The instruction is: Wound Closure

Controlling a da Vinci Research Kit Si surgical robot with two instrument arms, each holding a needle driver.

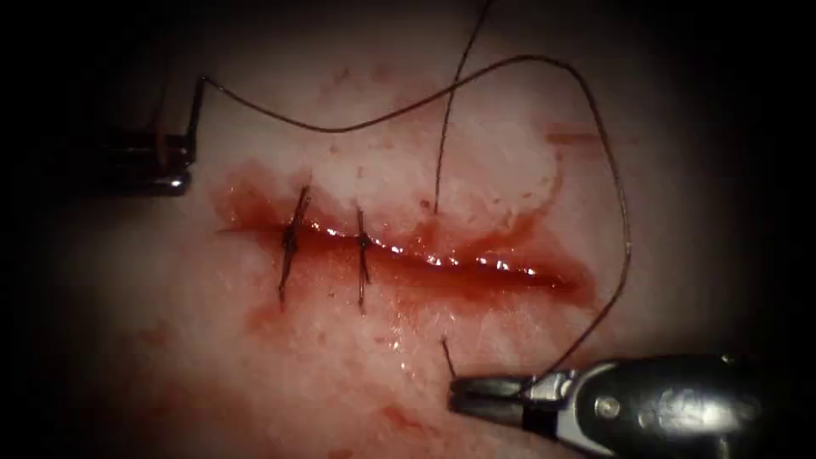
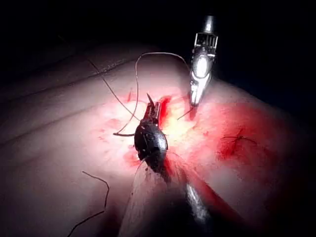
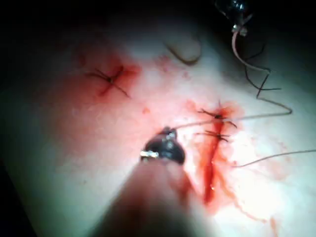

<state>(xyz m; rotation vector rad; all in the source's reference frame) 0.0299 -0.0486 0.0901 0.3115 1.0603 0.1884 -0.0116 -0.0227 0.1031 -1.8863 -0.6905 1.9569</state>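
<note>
The left tool (image 1: pixel 174 157) is gripping the needle (image 1: pixel 196 106) left of the cut (image 1: pixel 408 251), while the right tool (image 1: pixel 463 398) is clenching the thread (image 1: pixel 544 64) below it.

The tissue (image 1: pixel 255 357) is the carrying surface. A horizontal cut (image 1: pixel 408 251) crosses mid-frame in the endoscope view, edged with red fluid (image 1: pixel 476 272). Two stitches (image 1: pixel 293 242) cross the cut's left part. The thread (image 1: pixel 510 64) lies looped over the upper right of the tissue and enters it above the cut, right of the stitches.
</note>
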